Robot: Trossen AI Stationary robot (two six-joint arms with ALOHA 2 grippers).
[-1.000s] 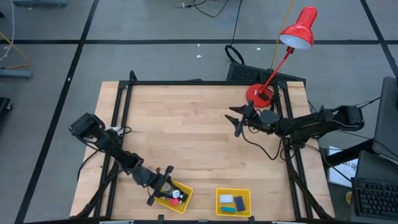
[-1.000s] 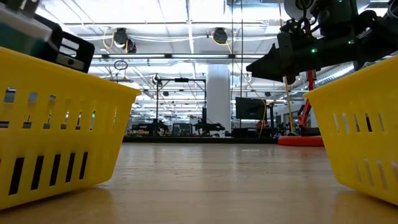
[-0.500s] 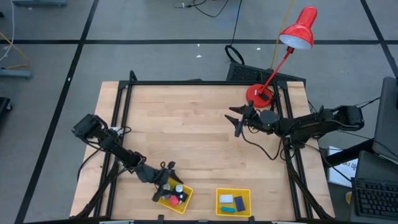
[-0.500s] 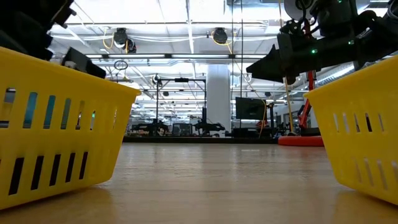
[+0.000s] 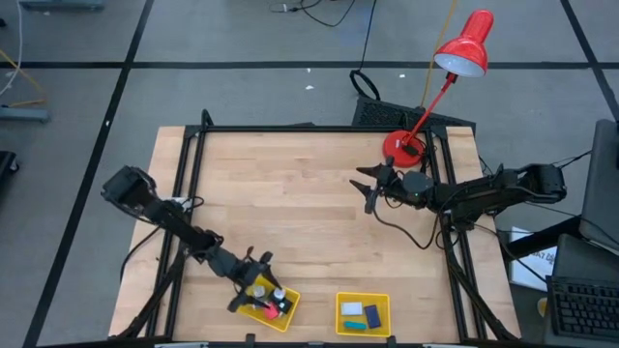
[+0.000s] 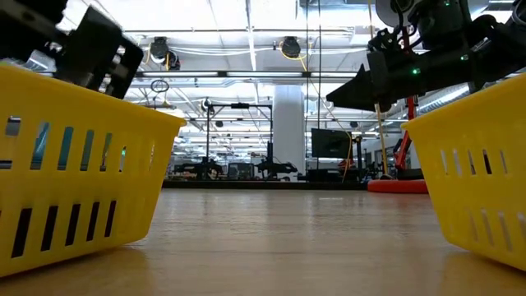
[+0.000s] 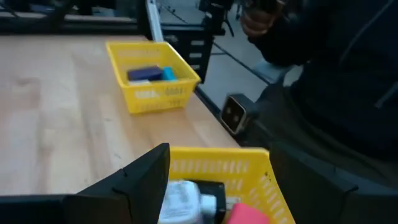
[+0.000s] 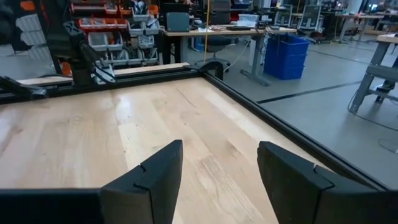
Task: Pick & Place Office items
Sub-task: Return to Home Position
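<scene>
The left gripper (image 5: 251, 283) hovers, fingers apart and empty, over the left yellow slotted plastic bin (image 5: 293, 301), 1 of 2 at the near edge of the pale wooden counter (image 5: 290, 193). White, black and pink-red office items (image 7: 182, 200) lie inside it. The right gripper (image 5: 364, 189) hangs right of centre, fingers apart, holding nothing.

A red lamp (image 5: 462, 45) stands close beside the right gripper (image 5: 368, 189), its base on the table (image 5: 290, 193) corner. A keyboard (image 5: 585, 307) lies well apart from that gripper, off the table. A person (image 7: 336, 74) in dark clothes is just beyond the left gripper (image 5: 253, 280).
</scene>
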